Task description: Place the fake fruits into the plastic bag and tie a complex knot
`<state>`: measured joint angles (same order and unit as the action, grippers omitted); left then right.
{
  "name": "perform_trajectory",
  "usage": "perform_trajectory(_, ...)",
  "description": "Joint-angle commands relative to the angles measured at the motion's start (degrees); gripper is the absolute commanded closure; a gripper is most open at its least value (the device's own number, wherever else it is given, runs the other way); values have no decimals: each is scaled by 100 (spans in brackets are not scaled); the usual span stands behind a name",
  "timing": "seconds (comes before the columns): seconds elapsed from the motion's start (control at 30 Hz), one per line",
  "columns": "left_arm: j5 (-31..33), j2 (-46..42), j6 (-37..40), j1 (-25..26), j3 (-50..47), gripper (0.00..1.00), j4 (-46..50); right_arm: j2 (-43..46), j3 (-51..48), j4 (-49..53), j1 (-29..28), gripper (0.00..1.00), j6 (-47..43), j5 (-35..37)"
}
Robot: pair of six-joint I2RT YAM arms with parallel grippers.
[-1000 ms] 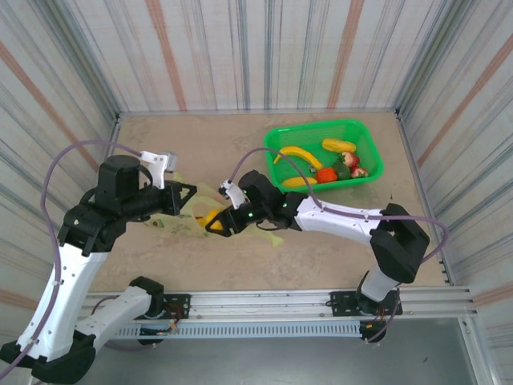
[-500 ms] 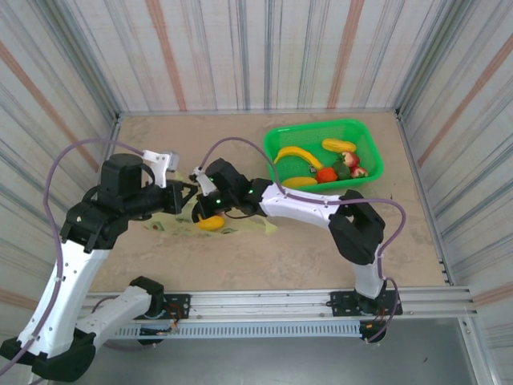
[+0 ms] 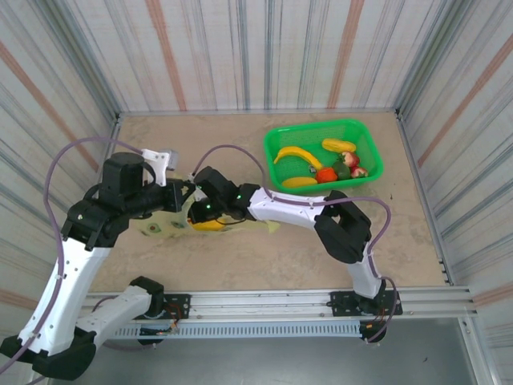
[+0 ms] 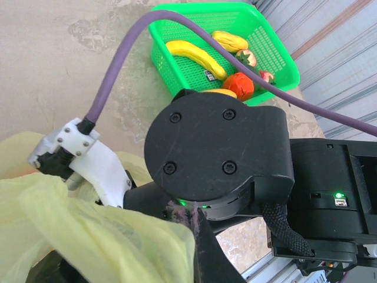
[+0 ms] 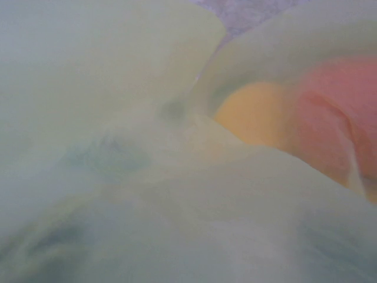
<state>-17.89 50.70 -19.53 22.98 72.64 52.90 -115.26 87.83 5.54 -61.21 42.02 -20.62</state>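
The plastic bag (image 3: 163,227) lies crumpled on the table (image 3: 256,265), left of centre and well apart from the far edge. The left gripper (image 3: 181,196) is pressed together, pinching the bag's far rim. The right gripper (image 3: 199,210) sits at the bag mouth; bag film hides its fingers, so whether they are spread cannot be told. A yellow-orange fruit (image 3: 212,225) lies just beside it. Other fake fruits (image 3: 325,164) rest in the green basket (image 3: 276,135) near the far right corner.
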Motion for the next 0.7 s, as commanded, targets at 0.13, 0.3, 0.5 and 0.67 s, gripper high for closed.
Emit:
perform_trajectory(0.13, 128, -137, 61, 19, 128, 100, 60, 879, -685, -271, 103, 20, 40, 163)
perform_trajectory(0.3, 106, -183, 62, 17, 101, 100, 49, 1233, -1032, 87, 78, 32, -95, 593)
perform_trajectory(0.5, 37, -214, 40, 17, 57, 100, 23, 1836, -1608, 103, 96, 39, -353, 936)
perform_trajectory(0.67, 47, -196, 107, 19, 97, 100, 57, 2754, -2389, -662, 252, 39, -590, 486)
